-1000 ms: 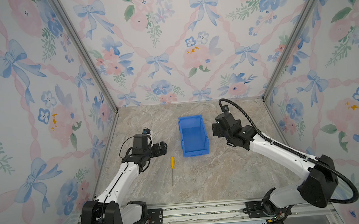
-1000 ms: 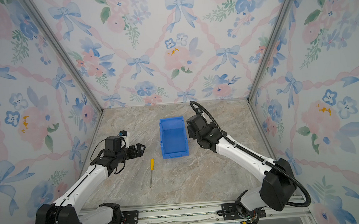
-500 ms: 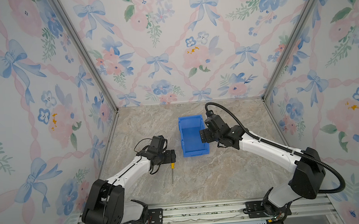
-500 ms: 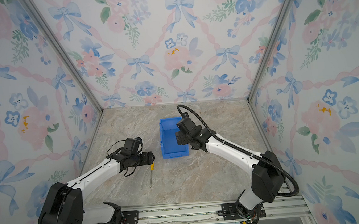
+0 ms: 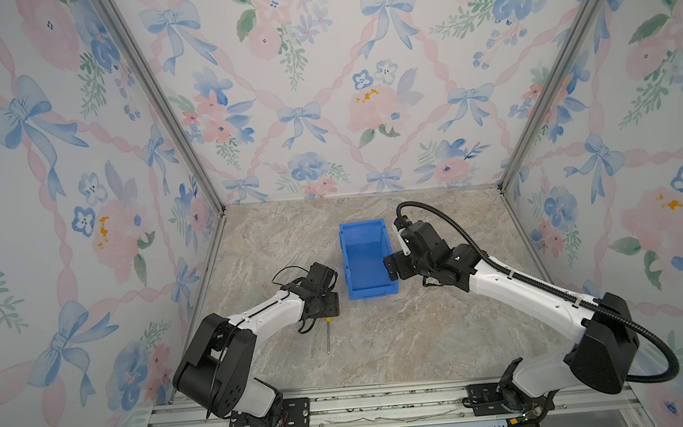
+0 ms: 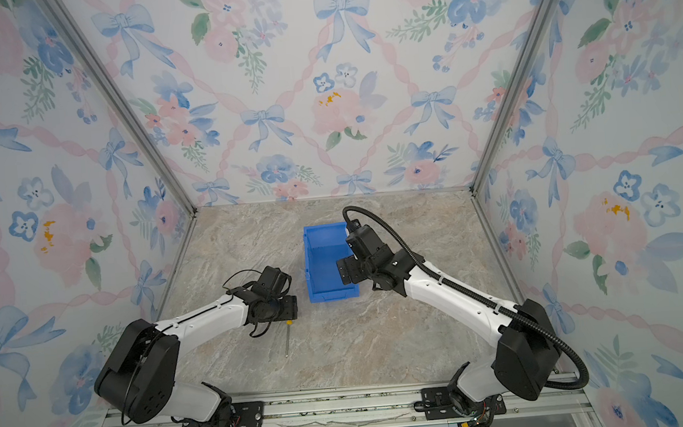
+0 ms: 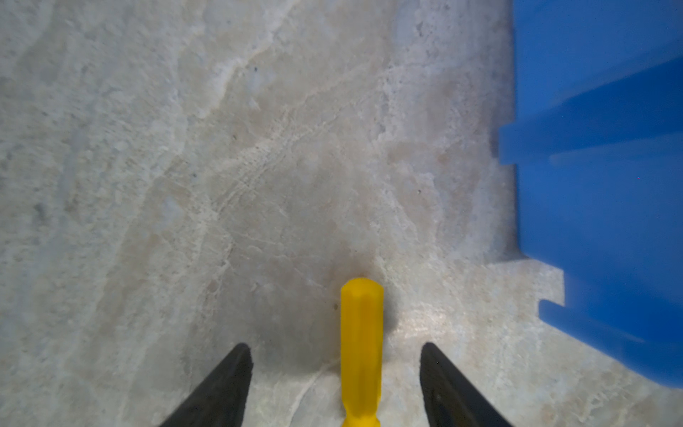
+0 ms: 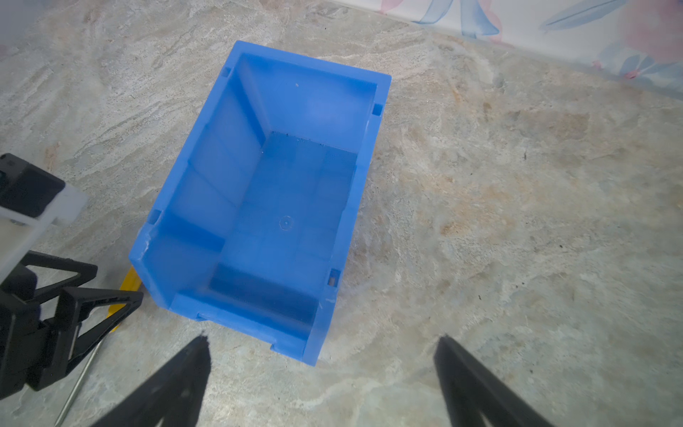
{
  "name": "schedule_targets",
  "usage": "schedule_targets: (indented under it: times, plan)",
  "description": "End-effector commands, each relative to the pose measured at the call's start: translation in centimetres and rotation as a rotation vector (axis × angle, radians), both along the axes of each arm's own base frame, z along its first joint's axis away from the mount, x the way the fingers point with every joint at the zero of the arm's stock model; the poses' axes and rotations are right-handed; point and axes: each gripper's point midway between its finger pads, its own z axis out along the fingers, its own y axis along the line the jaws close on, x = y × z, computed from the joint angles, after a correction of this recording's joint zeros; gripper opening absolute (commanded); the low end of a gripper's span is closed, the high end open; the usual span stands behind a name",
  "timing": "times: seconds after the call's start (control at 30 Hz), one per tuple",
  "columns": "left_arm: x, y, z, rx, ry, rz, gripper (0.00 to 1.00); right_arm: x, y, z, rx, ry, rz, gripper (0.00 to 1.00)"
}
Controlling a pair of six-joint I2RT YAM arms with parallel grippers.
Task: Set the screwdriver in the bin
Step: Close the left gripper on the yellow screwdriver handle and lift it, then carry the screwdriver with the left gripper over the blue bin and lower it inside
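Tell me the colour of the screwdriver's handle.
The screwdriver has a plain yellow handle, clearest in the left wrist view.

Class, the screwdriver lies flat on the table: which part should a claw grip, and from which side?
Grip the screwdriver by its yellow handle, straight down from above, closing across its width. It lies flat on the table. The handle is its thickest part, while the shaft is thin and hugs the surface. The open left claw straddles the handle.
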Motion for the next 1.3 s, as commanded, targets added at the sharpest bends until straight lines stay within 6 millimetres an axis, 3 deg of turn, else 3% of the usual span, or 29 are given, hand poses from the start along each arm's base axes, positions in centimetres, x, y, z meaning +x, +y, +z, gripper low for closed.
schedule_targets:
  times: [0.0,0.23,0.3,0.5,0.67,0.8,0.97,1.13,1.27]
  plan:
    - [-0.1,0.2,-0.4,0.049,0.014,0.021,0.68,-0.8,-1.5,0.2,0.006,-0.001,0.008,0.97]
    - [-1.1,0.1,-1.7,0.115,0.045,0.029,0.56,-1.5,-4.4,0.1,0.041,0.002,-0.035,0.97]
    - [-1.1,0.0,-1.9,0.124,0.049,0.036,0.48,-1.4,-5.0,0.1,0.049,0.001,-0.046,0.97]
    - [-1.2,-0.3,-2.0,0.117,0.055,0.05,0.26,-1.1,-5.5,0.3,0.063,-0.004,-0.057,0.97]
    - [-1.6,-0.3,-1.8,0.104,0.06,0.055,0.16,-0.8,-5.9,0.8,0.076,-0.015,-0.059,0.97]
    - [-1.7,-0.6,-1.4,0.082,0.055,0.06,0.0,-0.6,-6.5,0.3,0.086,-0.004,-0.056,0.97]
    - [-1.1,-0.8,0.6,0.046,0.003,0.086,0.0,-0.7,-7.2,0.8,0.097,-0.015,-0.051,0.97]
    - [0.1,-1.7,5.5,0.031,-0.09,0.058,0.0,-1.0,-8.3,1.9,0.123,-0.035,-0.054,0.97]
    - [1.2,-3.0,9.3,0.003,-0.155,0.035,0.0,-1.3,-8.7,1.4,0.107,-0.02,-0.053,0.97]
